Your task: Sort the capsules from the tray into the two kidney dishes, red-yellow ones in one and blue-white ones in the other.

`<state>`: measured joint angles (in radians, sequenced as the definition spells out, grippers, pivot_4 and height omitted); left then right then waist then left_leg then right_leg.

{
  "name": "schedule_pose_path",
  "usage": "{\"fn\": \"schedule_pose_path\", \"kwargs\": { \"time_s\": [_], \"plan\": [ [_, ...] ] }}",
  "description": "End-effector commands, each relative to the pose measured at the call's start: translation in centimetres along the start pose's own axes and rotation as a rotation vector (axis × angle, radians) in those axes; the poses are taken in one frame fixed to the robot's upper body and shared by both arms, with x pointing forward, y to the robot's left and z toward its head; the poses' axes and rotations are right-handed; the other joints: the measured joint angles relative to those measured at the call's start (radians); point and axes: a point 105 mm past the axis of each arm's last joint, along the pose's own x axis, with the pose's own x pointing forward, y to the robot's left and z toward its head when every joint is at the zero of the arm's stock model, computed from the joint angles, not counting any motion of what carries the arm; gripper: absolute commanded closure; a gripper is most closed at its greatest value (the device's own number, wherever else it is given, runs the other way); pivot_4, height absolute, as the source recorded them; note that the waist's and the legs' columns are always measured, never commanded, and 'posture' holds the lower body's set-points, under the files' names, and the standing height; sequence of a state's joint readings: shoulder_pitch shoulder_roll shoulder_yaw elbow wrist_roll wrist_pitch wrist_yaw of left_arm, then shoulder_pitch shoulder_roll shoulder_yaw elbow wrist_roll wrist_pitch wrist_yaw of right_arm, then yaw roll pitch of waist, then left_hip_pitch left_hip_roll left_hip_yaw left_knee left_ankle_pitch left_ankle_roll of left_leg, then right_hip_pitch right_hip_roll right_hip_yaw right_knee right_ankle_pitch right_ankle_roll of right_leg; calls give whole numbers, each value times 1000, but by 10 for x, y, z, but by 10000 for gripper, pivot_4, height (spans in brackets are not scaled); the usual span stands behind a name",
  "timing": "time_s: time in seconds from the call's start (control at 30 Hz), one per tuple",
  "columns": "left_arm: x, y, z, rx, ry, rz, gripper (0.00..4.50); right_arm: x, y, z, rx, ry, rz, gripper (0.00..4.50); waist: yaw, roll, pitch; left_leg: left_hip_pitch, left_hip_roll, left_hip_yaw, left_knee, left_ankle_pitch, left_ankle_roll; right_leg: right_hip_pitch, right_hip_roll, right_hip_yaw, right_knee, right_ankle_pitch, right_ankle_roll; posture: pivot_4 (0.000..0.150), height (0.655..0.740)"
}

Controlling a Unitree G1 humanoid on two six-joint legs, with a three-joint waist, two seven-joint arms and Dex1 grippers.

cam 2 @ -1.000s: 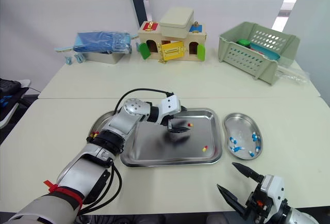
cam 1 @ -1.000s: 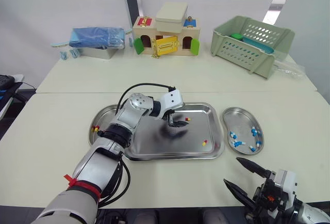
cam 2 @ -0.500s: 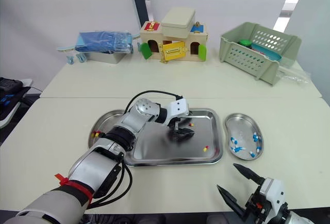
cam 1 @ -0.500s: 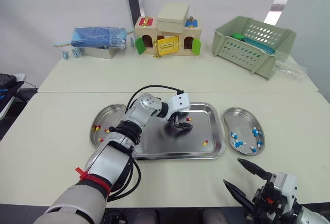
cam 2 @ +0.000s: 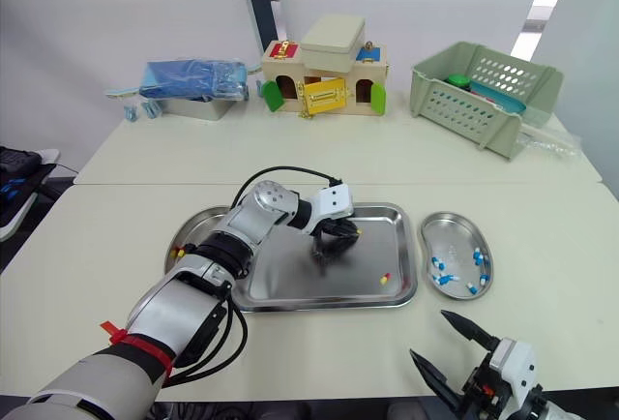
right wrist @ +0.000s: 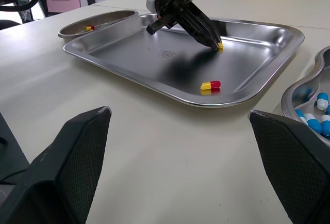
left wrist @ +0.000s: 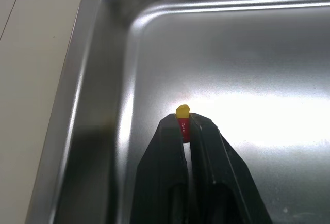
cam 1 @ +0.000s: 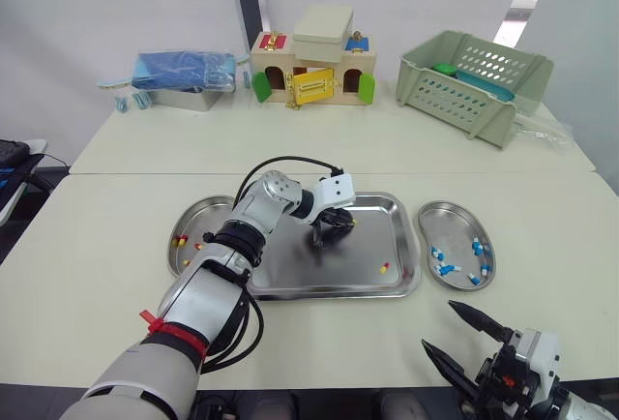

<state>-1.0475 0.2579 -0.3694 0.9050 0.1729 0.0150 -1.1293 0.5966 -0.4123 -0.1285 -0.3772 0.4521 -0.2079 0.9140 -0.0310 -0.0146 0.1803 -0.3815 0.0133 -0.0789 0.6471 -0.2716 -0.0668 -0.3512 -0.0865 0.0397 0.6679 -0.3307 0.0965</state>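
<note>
Pinching down is the change: the left gripper [right wrist: 216, 41] now has its fingers [left wrist: 206, 146] nearly shut on a red-yellow capsule [left wrist: 182, 122]. The capsule stands on end between the tips, its yellow half poking out beyond them. A second ago that capsule lay loose on the floor of the tray [cam 1: 280, 270], just beside the gripper. Half a second ago the fingers were lowered over it. Now it sits in the grip, toward the tray's far right part. I cannot tell whether it has cleared the metal yet; in the right wrist view the yellow tip looks to be at or just above the surface.

That means the pick is made, and the step in hand is probably the carry. The left kidney dish [cam 1: 193, 219] already holds red-yellow capsules [cam 1: 179, 241], so it is the likely destination, on the other side of the tray from the grip. The hold is only on the capsule's red end, so a quick swing could flick it free.

One more red-yellow capsule [cam 1: 384, 267] lies near the tray's right rim. The right kidney dish [cam 1: 455, 209] holds the blue-white capsules [cam 1: 440, 255]. The right gripper [cam 1: 440, 325] stays low over the tabletop [cam 1: 97, 275] at the near edge, fingers spread wide and holding nothing.
</note>
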Motion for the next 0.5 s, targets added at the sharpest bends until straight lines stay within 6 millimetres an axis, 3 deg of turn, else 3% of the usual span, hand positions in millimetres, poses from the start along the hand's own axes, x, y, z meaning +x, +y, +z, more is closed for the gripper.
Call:
{"fn": "schedule_pose_path", "kwargs": {
  "time_s": [0.03,0.27,0.5],
  "plan": [
    [-1,-6,-7,1,29,-30,44567,1,1,5,-16,-16,10,0,0,0,0,0,0,0,0,0,0,0,0,0,0,0,0,1500,7400],
    [-17,-2,9,-16,-78,2,44567,3,4,8,-19,-22,40,0,-2,0,0,0,0,0,0,0,0,-1,0,0,1,0,0,1500,7400],
    [-83,-2,7,-68,-128,177,44567,6,8,13,-39,-6,165,0,-6,0,0,0,0,0,0,0,0,-2,0,1,5,0,0,1500,7400]
  ]
}}
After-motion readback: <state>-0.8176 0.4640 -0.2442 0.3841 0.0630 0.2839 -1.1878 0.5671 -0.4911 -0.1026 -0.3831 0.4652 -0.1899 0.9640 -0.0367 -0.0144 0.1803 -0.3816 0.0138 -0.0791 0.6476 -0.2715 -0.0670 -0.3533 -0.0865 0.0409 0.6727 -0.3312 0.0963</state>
